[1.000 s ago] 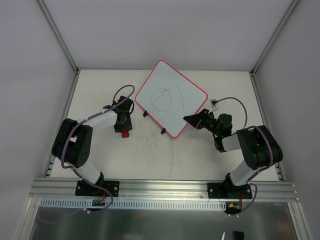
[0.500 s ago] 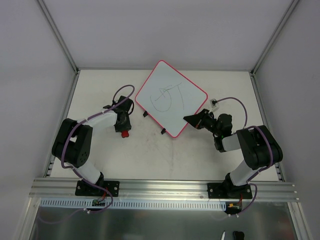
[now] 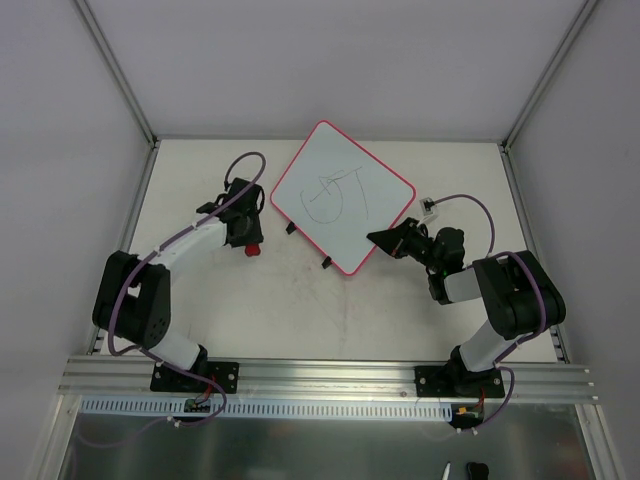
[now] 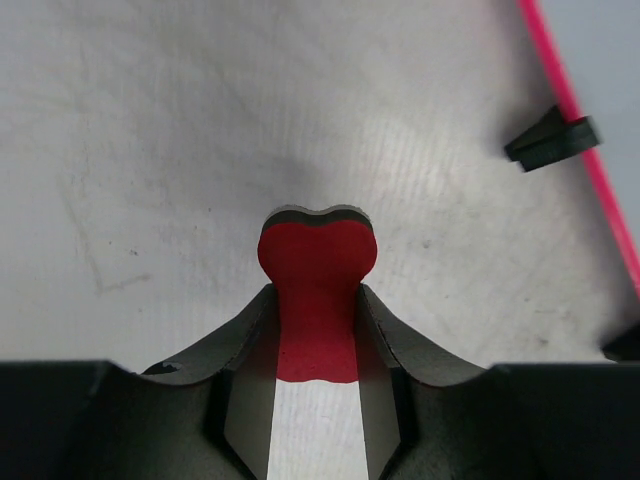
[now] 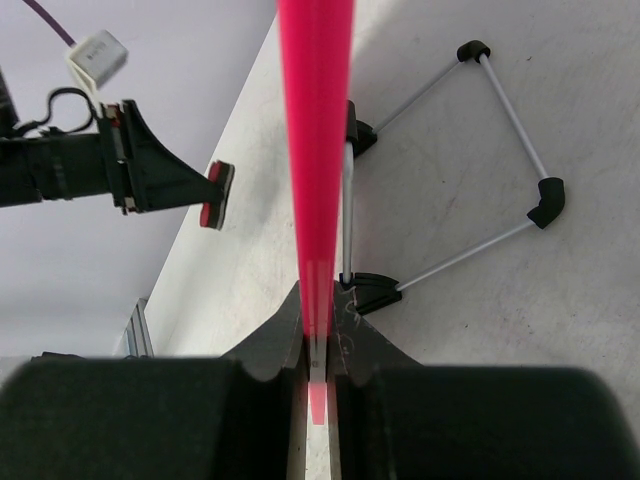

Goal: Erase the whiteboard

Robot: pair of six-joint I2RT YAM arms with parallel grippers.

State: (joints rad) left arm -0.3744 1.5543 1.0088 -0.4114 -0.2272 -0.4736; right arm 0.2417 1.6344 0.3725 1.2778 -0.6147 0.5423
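The whiteboard, white with a pink rim and a black scribble on it, lies turned like a diamond at the middle far side of the table. My right gripper is shut on its lower right rim; in the right wrist view the rim runs edge-on out of the shut gripper. My left gripper sits left of the board, shut on the small red eraser. In the left wrist view the eraser sticks out between the fingers of the gripper, over bare table, apart from the board's rim.
A thin wire stand with black corner pieces shows under the board, and a black clip sits on its edge. White walls enclose the table on three sides. An aluminium rail runs along the near edge.
My left gripper has closed on the red eraser and carried it a little farther from the arm bases, nearer the board's left corner. The right arm and the board have not moved.
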